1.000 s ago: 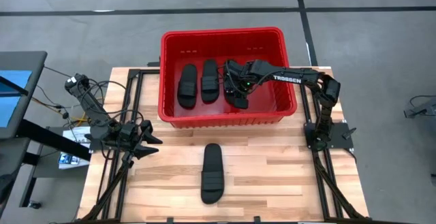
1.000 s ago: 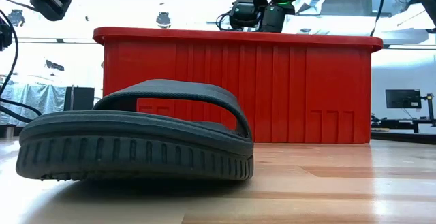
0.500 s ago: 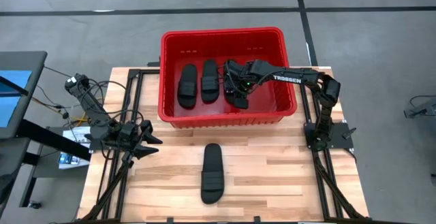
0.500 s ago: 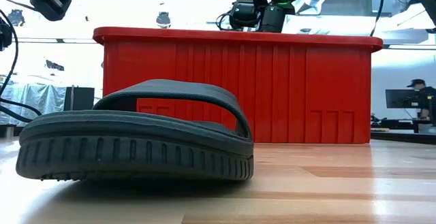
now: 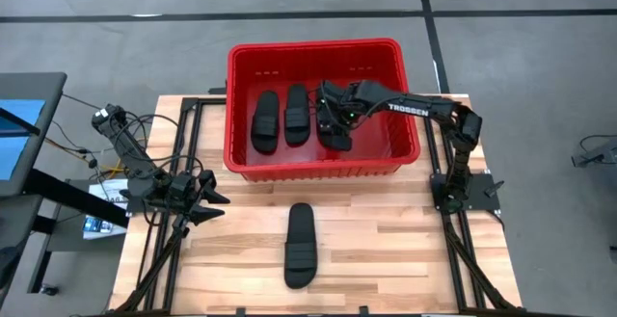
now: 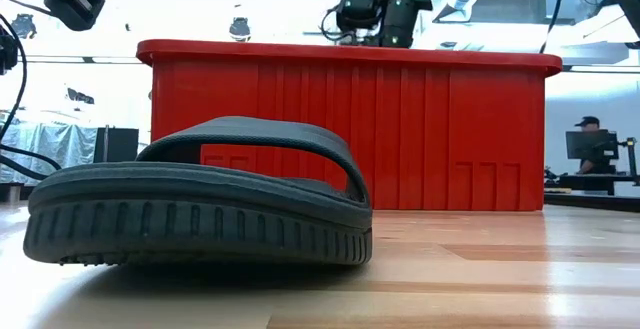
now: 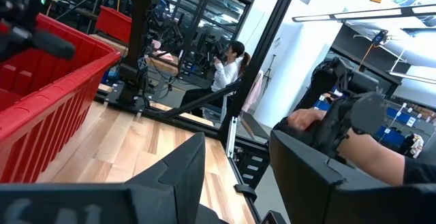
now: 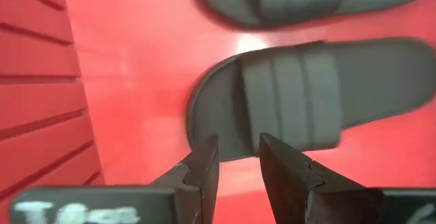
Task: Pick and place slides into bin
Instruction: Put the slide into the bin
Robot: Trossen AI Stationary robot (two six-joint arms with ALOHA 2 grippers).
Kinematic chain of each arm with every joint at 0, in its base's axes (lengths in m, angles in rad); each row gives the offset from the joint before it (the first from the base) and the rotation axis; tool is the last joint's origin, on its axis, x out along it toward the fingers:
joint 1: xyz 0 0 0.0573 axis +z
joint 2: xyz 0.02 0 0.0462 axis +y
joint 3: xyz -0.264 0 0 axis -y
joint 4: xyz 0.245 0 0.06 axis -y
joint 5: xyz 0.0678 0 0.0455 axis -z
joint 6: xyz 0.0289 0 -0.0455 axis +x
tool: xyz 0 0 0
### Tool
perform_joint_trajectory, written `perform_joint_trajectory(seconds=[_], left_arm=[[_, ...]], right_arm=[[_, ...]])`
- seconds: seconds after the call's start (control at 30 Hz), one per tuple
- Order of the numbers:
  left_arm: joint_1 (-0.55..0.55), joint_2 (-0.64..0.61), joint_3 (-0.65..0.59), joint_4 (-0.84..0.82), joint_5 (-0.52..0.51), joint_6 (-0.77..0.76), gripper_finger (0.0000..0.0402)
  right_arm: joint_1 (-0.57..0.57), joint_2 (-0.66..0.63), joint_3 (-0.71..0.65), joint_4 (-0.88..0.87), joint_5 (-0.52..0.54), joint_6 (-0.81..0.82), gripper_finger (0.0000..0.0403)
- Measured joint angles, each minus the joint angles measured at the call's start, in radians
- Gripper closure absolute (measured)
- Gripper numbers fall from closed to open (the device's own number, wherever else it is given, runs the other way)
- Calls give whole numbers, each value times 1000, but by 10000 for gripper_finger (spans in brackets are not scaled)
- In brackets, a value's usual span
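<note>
Bin [image 5: 236, 62]: large red rectangular plastic crate, thick rolled rim, vertically ribbed walls, upright at the far middle of the table.

Three black slides lie flat on its floor, straps up, long axes running front to back: left slide [image 5: 263, 120], angled slightly, just beside the middle slide [image 5: 296, 115]; third slide [image 5: 335, 130] right of those, partly covered from above. The right wrist view shows this slide [image 8: 300, 101] with its wide ribbed strap, sole down on the red floor, near the front wall.

Fourth slide [image 5: 300, 245] is outside, on the bare wood in front of the bin, well apart from it, strap up, sole flat, tread edge visible.
</note>
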Motion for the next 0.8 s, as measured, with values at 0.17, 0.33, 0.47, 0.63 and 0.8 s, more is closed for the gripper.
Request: perform_joint_trajectory(seconds=[0.17,0.33,0.47,0.63,0.8], left_arm=[[0,0,0,0,0,0,246],[0,0,0,-1,0,1,246],[0,0,0,-1,0,16,246],[0,0,0,-1,0,17,246],[0,0,0,-1,0,18,246]], right_arm=[[0,0,98,-61,35,-17,305],[3,0,251,-205,117,-13,305],[19,0,400,-314,129,25,305],[69,-1,562,-428,129,67,305],[150,-1,634,-517,125,129,305]])
